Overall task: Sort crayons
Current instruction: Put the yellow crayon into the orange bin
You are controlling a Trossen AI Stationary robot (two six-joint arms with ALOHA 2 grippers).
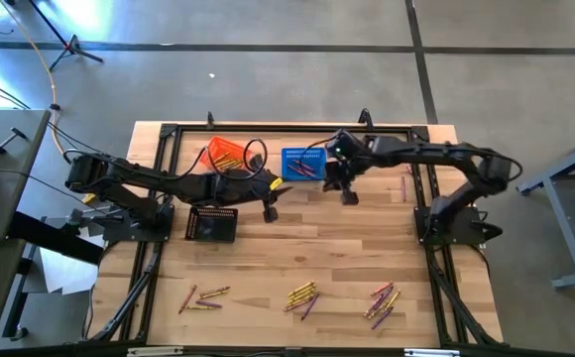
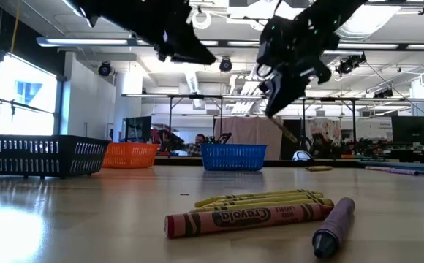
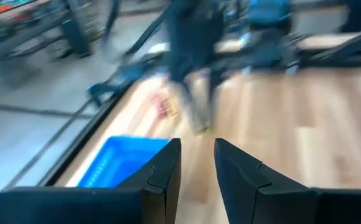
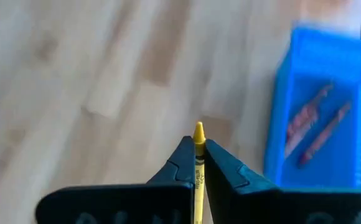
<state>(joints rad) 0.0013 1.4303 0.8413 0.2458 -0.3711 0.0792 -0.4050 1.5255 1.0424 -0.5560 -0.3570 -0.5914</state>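
My right gripper (image 1: 349, 195) hangs above the table just in front of the blue basket (image 1: 303, 164), shut on a yellow crayon (image 4: 198, 134). The blue basket (image 4: 320, 124) has reddish crayons inside. My left gripper (image 1: 269, 209) hovers beside it toward the table's left, open with nothing between its fingers (image 3: 197, 146). Loose yellow, red and purple crayons lie in three small heaps (image 1: 203, 296) (image 1: 302, 296) (image 1: 382, 302) along the table's near edge; the middle heap shows close up in the low view (image 2: 259, 212). My right gripper pinches the yellow crayon's wrapped body (image 4: 199, 169) between its two fingers. The crayon lies along the fingers, and its pointed tip (image 4: 198, 129) sticks out past the fingertips. The fingers slant downward, and the crayon is lifted clear of the table.
An orange basket (image 1: 226, 154) stands at the far left of the blue one, and a black basket (image 1: 213, 223) sits under the left arm. A few crayons (image 1: 404, 183) lie by the right frame rail. Bare wood lies between the baskets and the near heaps.
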